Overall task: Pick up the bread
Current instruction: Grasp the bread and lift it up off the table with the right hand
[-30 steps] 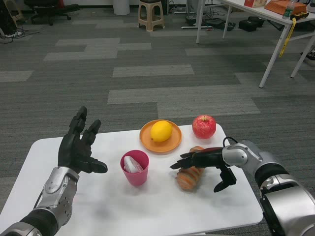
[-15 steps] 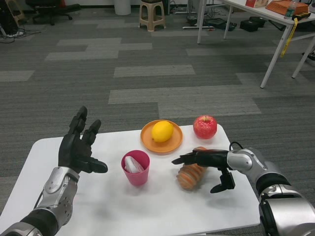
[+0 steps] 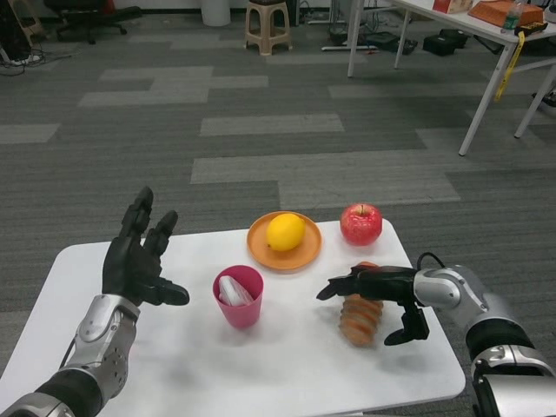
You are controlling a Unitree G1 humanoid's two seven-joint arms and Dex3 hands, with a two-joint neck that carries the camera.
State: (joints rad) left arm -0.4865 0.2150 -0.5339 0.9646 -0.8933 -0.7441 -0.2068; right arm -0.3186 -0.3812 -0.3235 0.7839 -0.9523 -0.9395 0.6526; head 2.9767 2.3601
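Our right hand is draped over the bread, a ridged orange-brown loaf at the right side of the white table. The fingers reach across the top of the loaf toward the pink cup, and the thumb hangs down on the loaf's right side. So we straddle it with the hand spread rather than clamped, and we cannot tell whether the loaf has left the tabletop; it looks to be resting there.

By our reckoning the approach is done and the grasp is only half made. What is left is closing around the loaf and lifting it clear.

Our left hand waits raised over the table's left side, fingers apart and upright, holding nothing.

Behind the loaf stands the red apple, near the table's far edge. The lemon sits on its orange plate just beyond the cup, which has something white tucked inside. Both are near the loaf but apart from it, so we judge a straight lift should clear them.
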